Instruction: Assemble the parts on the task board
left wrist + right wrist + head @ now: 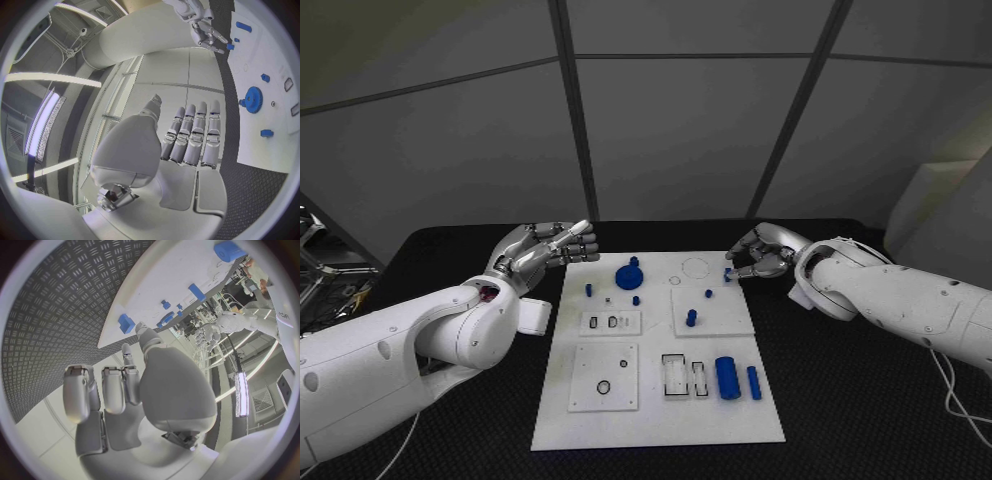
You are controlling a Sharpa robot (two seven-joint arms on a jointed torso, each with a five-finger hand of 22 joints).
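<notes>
White plastic, the task board point(661, 400) lies in the middle of the black surface point(877, 420), parts spread out within reach of both arms. The left hand point(545, 250) hovers off the board's far left corner, fingers straight and together, holding nothing. The right hand point(762, 255) curls at the far right corner by a small blue block point(730, 273); I cannot tell if it grips it. I count one blue gear point(629, 275), two blue cylinders point(728, 378) lying near the front, and several small pegs.

A robotics lab: grey panelled partition walls point(675, 130) (strip ceiling lights point(44, 117) overhead) enclose a black test table point(877, 400).
</notes>
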